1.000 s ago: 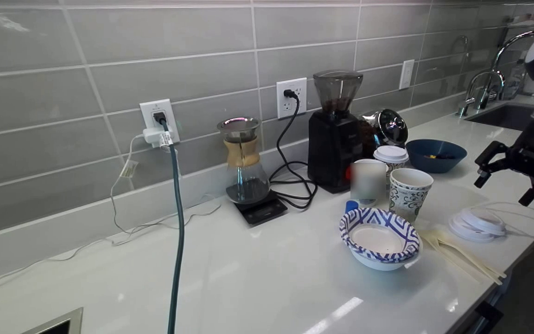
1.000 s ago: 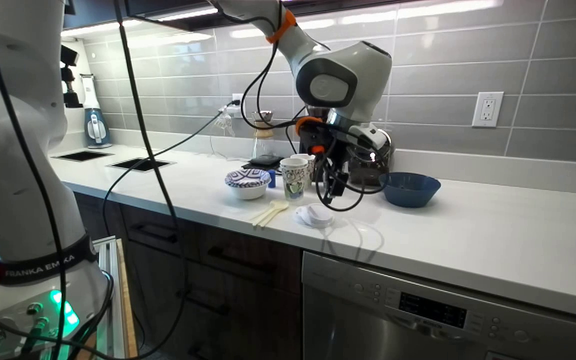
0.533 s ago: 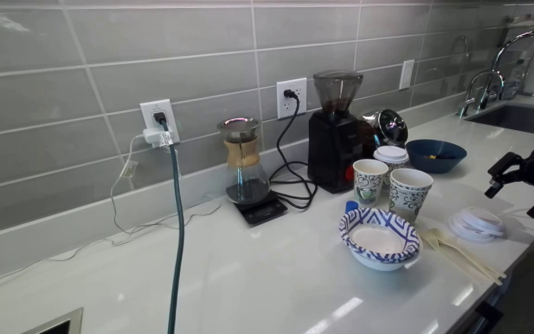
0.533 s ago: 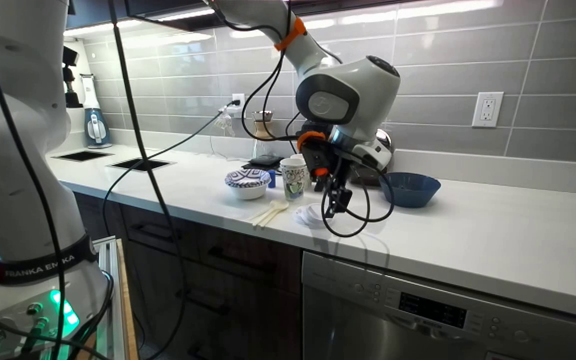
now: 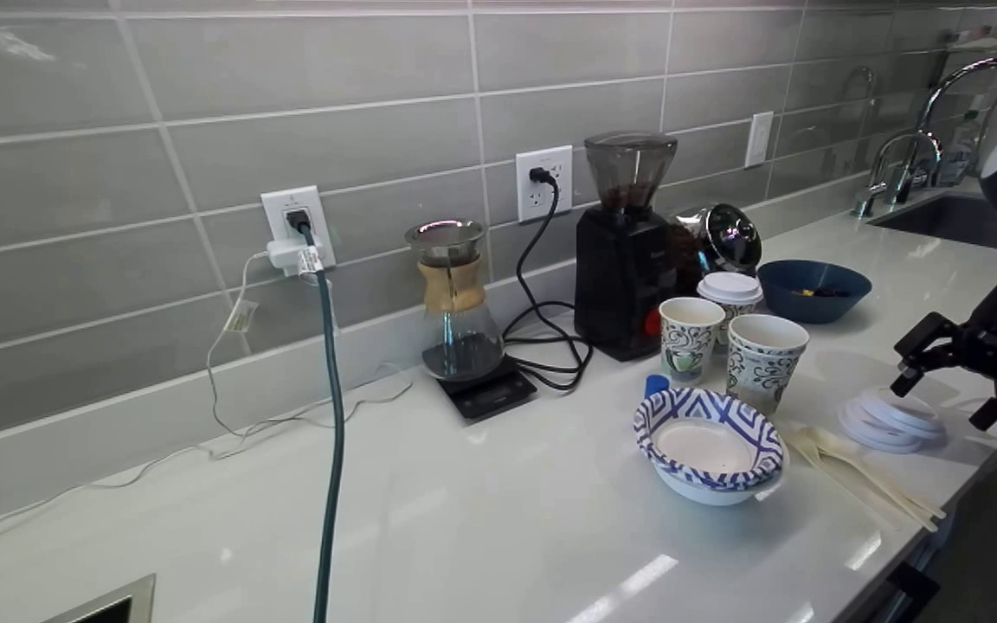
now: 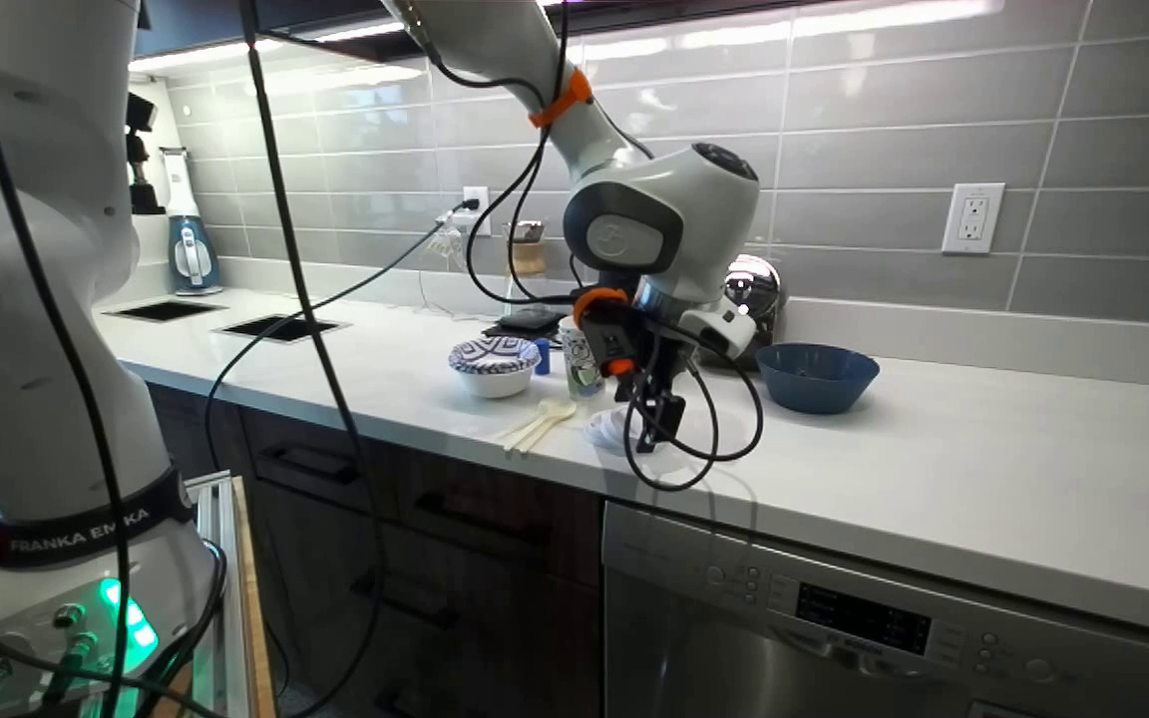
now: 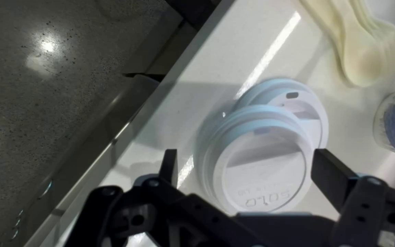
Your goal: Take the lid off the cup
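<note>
Several loose white plastic lids (image 5: 888,418) lie in an overlapping pile on the counter. They also show in the wrist view (image 7: 262,168) and partly behind the gripper in an exterior view (image 6: 606,429). My gripper (image 5: 940,403) is open and low over the pile. In the wrist view its fingers (image 7: 245,166) stand on either side of the front lid, with nothing held. Another white lid (image 5: 730,286) sits on a dark-patterned white paper cup (image 5: 736,311) at the back by the grinder. That lidded cup is hidden in the exterior view with the full arm (image 6: 656,424).
Nested open paper cups (image 5: 762,368), a greenish-patterned cup (image 5: 687,342) and a patterned bowl (image 5: 710,484) stand near the pile. Pale spoons (image 7: 365,58) lie beside it. A blue bowl (image 6: 818,379), coffee grinder (image 5: 624,268) and carafe (image 5: 455,320) stand behind. The counter's front edge (image 7: 170,82) is close.
My gripper has come down toward the pile of loose lids, staying open. The lids, cups and bowls have not moved.
</note>
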### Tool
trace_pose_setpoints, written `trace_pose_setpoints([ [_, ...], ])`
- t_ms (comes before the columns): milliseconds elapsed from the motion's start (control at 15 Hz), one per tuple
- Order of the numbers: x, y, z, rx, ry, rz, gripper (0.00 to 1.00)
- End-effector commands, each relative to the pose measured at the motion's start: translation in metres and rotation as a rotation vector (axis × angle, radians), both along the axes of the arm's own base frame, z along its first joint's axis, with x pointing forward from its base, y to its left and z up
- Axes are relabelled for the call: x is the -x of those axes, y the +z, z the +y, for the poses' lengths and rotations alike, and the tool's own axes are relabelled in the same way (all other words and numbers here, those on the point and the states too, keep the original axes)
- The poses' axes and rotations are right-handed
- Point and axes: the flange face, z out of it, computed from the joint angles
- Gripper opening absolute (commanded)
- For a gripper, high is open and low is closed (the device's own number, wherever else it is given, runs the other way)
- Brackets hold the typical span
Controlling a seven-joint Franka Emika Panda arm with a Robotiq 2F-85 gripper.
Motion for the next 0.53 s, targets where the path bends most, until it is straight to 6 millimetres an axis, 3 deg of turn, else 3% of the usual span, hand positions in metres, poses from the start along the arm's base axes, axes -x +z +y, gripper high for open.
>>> trace_pose_setpoints([
  [0, -0.001, 0.001, 0.004, -0.002, 0.005, -0.007, 1.0],
  [467, -0.005, -0.006, 0.039, 0.076, 0.056, -0.079, 1.0],
])
